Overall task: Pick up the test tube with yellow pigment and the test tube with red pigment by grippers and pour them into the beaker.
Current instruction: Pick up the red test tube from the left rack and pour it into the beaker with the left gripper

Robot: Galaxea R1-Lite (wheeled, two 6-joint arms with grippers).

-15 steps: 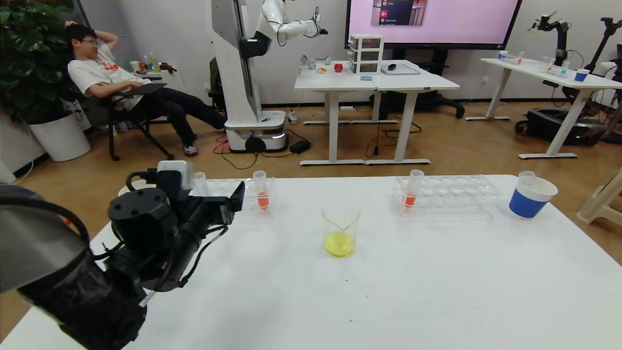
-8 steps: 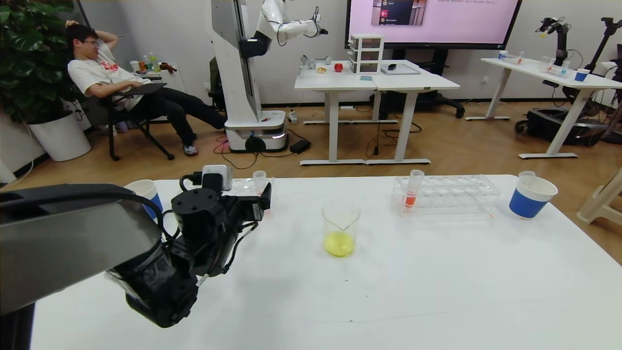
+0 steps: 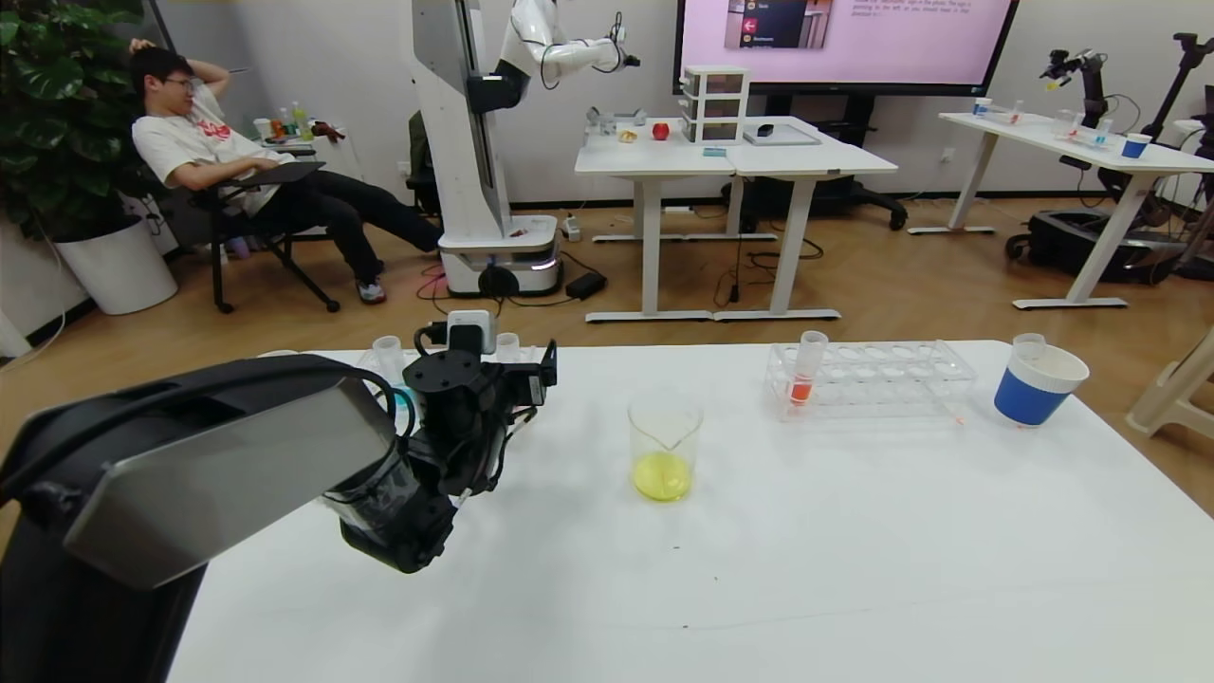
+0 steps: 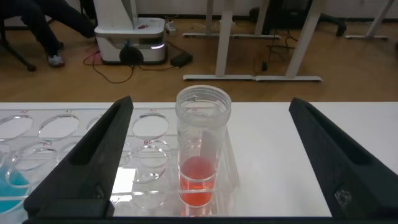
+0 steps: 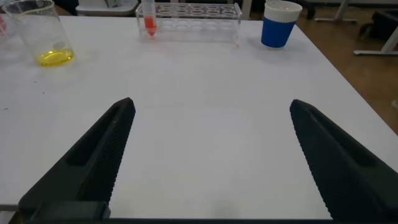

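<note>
My left gripper (image 3: 533, 372) is open at the near end of the left rack (image 4: 93, 134). In the left wrist view the gripper (image 4: 211, 106) has a finger on each side of a test tube with red pigment (image 4: 200, 158), not touching it; the tube stands upright in the rack. Only the tube's rim (image 3: 507, 345) shows in the head view. A second red tube (image 3: 804, 372) stands in the right rack (image 3: 882, 379). The beaker (image 3: 665, 450) holds yellow liquid at mid-table. No tube with yellow pigment is in view. My right gripper (image 5: 211, 104) is open and empty above bare table.
A blue paper cup (image 3: 1038, 384) stands at the far right of the table. A tube with blue liquid (image 4: 12, 183) sits further along the left rack. The blue tube (image 3: 387, 353) rises behind my left arm. The right wrist view shows the beaker (image 5: 43, 31) and cup (image 5: 280, 23) far off.
My left arm has swung forward and to the right along the table, bringing its open gripper up to the red tube in the left rack. The beaker and right rack have not moved.
</note>
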